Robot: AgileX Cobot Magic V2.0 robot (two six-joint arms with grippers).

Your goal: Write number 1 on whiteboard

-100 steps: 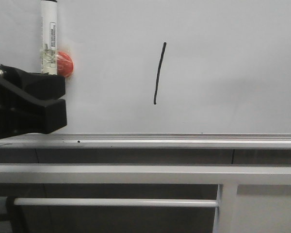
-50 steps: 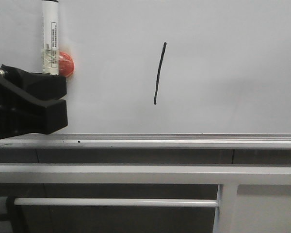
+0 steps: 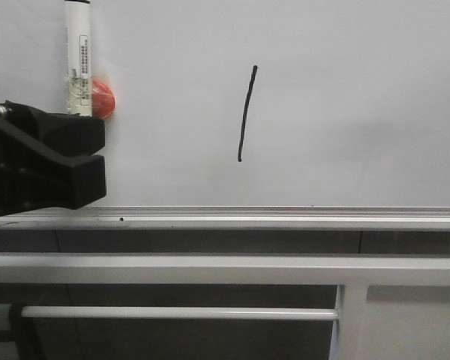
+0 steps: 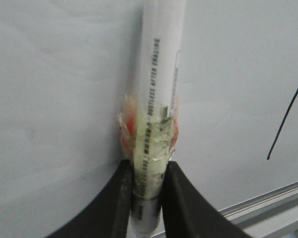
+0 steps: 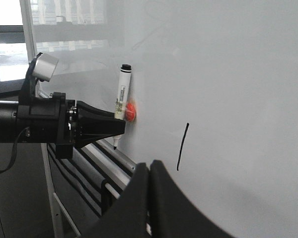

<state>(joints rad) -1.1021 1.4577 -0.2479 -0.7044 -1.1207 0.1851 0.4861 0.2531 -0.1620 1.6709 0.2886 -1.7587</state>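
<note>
Black marker stroke, the number 1 (image 3: 245, 113), is sitting mid-whiteboard (image 3: 360, 97), slightly slanted, well above the silver bottom rail (image 3: 285, 219); task is looking done. Left gripper (image 4: 148, 186) is gripping a white marker (image 3: 77, 60) tip-down, jaws closed on its taped barrel, well left of the stroke. An orange-red blob (image 3: 102, 98) is sitting just behind the marker, touching the tape. Right gripper (image 5: 149, 198) is showing its jaws pressed together, gripping nothing, hanging out from the board.

Risks, as a guess: the nib (image 5: 115, 147) is pointing down near the rail, so any drift toward the board is going to leave a stray mark or smear beside the stroke. The tape could also be letting the marker slip.

Hidden: the nib is being blocked by the left gripper in the front view, nib-to-board gap not readable. What the blob is, unclear. Left arm is being cut off at the frame edge.
</note>
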